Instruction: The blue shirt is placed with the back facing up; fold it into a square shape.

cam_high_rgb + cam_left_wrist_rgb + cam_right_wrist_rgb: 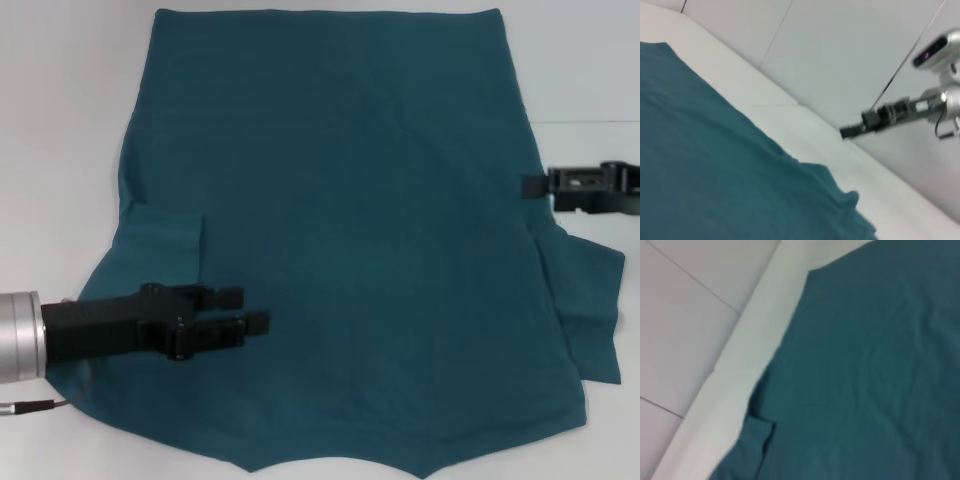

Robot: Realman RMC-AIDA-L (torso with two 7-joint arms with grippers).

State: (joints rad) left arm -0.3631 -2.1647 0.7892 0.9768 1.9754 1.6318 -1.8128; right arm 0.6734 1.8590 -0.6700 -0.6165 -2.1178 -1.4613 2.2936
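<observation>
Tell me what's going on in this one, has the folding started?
A blue shirt lies spread flat on a white table, plain side up, with no main fold made; only the sleeve on the robot's left looks tucked onto the body. The left claw is open above the shirt near that sleeve. The right claw is at the shirt's opposite edge, above the other sleeve. Neither holds fabric.

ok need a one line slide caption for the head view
Blue shirt spread flat on the white table, left gripper open over its near left sleeve area, right gripper at the shirt's right edge.
</observation>
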